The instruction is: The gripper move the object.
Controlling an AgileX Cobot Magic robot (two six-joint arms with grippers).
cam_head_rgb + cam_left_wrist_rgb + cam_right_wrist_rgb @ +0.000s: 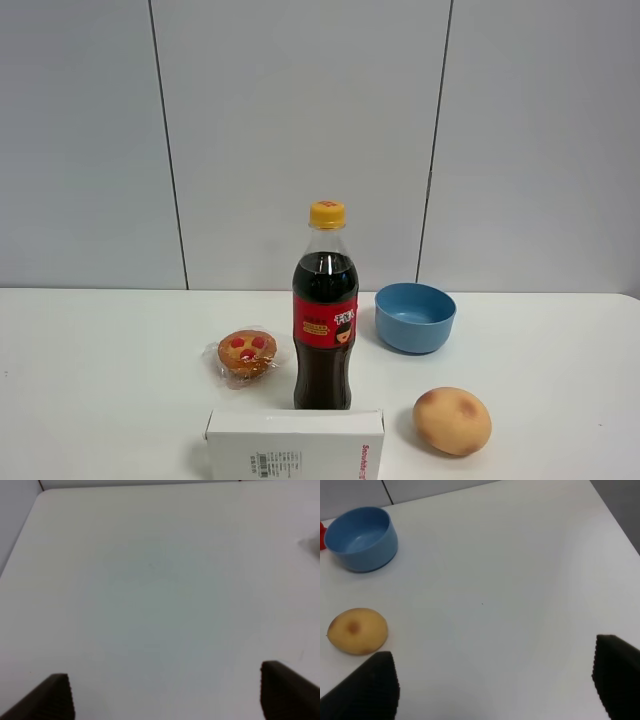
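- Left gripper [164, 692]: fingers spread wide, nothing between them, hanging over bare white table [160, 595]. Only the two dark ribbed fingertips [52, 697] show in the left wrist view.
- Right gripper [495, 680]: fingers also spread wide and empty, above bare tabletop, with a yellowish round fruit [357, 630] off to one side near one fingertip [367, 687], not touching it.
- Neither arm shows in the high view.
- Blue bowl [361, 539] sits beyond the fruit in the right wrist view, apart from it, upright, looks empty.
- White Snowhite box [295, 443]: at the front edge of the table in the high view, lying flat, long side across, barcode label on the front face, red lettering at its right end. Lower part is cut off by the frame. No gripper near it.
- Cola bottle [325, 310]: upright just behind the box, yellow cap, red label, dark drink.
- Wrapped muffin [246, 354]: left of the bottle, close beside it, red spots on top, clear wrap.
- Fruit in the high view sits right of the box, near it; bowl behind it, right of the bottle.
- Grey panelled wall [300, 130] behind the table.
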